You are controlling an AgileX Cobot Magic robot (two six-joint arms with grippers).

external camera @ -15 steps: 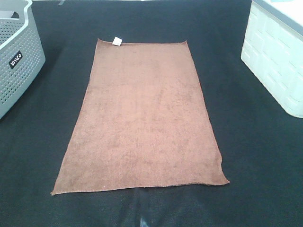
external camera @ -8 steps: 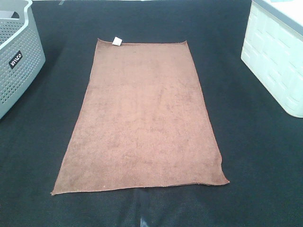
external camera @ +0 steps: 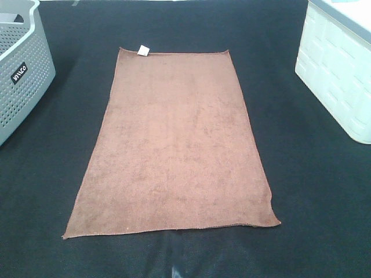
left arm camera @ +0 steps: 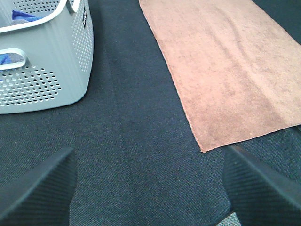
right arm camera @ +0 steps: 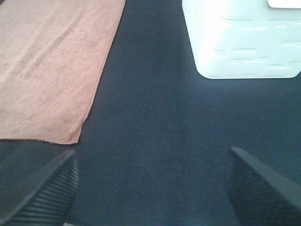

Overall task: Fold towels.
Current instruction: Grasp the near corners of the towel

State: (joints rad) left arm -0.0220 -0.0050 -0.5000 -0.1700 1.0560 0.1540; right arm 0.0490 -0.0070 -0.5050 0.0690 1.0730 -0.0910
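One rust-brown towel (external camera: 174,145) lies flat and spread out on the dark cloth, its long side running away from me, with a small white tag (external camera: 143,51) at its far left corner. It also shows in the left wrist view (left arm camera: 225,66) and the right wrist view (right arm camera: 51,66). Neither arm shows in the exterior high view. My left gripper (left arm camera: 148,186) is open and empty over bare cloth beside the towel's near left corner. My right gripper (right arm camera: 150,186) is open and empty over bare cloth beside the towel's near right corner.
A grey perforated basket (external camera: 20,69) stands at the far left; blue cloth lies inside it in the left wrist view (left arm camera: 42,61). A white lidded bin (external camera: 339,69) stands at the far right. Dark cloth (external camera: 313,191) covers the table.
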